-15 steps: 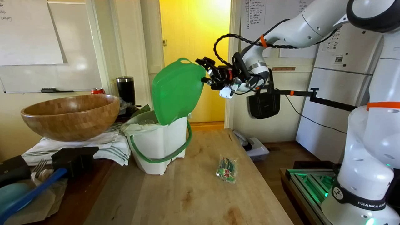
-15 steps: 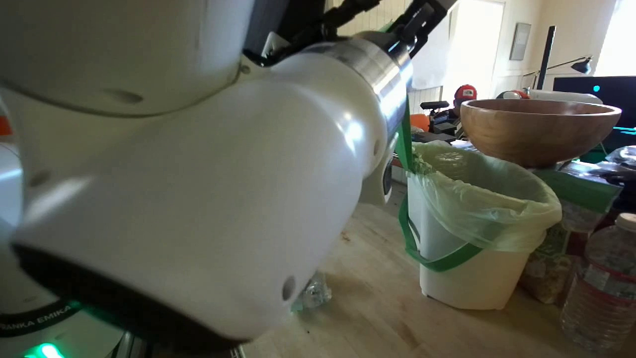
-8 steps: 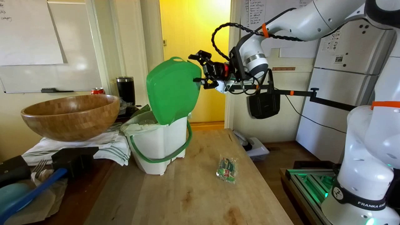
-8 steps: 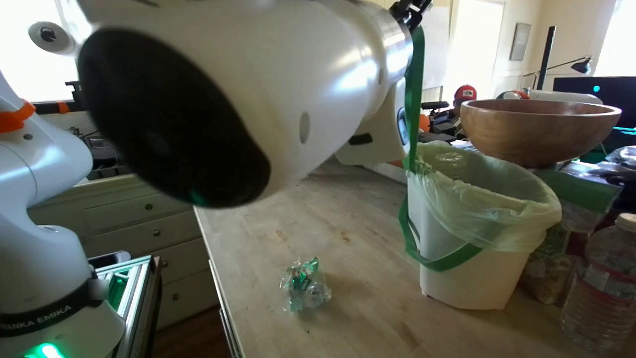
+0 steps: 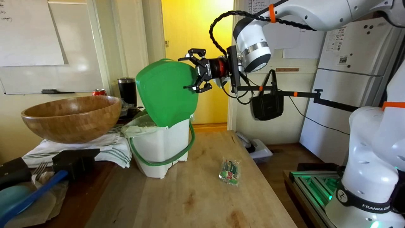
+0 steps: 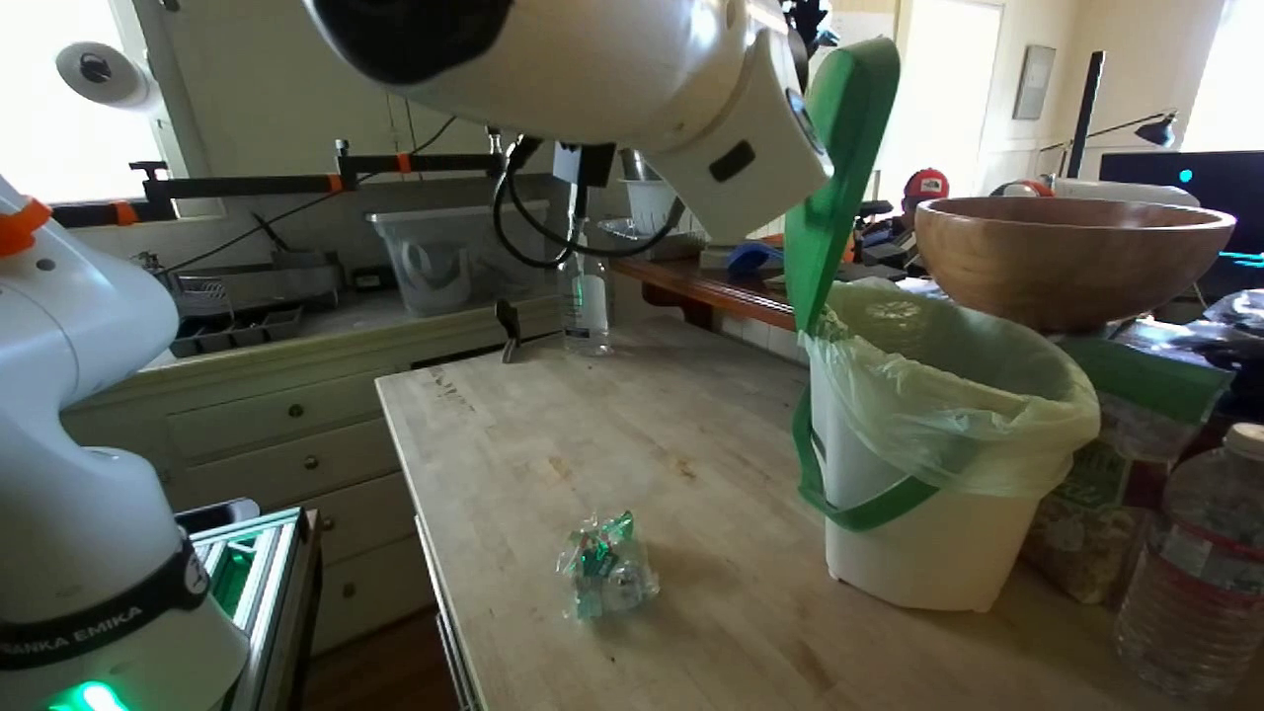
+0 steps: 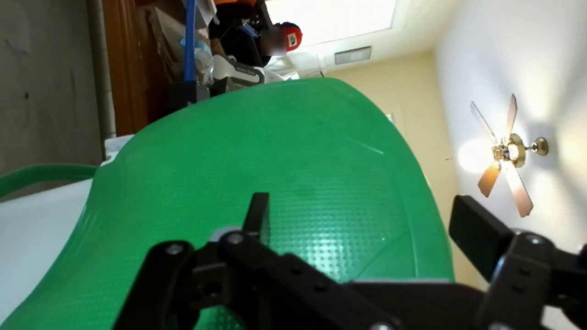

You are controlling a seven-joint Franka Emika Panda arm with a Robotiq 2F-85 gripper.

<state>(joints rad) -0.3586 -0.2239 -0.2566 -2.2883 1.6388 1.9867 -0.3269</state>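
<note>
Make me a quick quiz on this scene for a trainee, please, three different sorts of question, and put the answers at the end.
1. Multiple choice: Which is nearest the end effector? A) wooden bowl; B) green lid; C) water bottle.
2. True or false: The green lid lies flat across the mouth of the white bin.
3. Fill in: The clear-wrapped packet lies on the wooden ____.

Key:
1. B.
2. False; it stands raised, leaving the mouth uncovered.
3. Tabletop.
</note>
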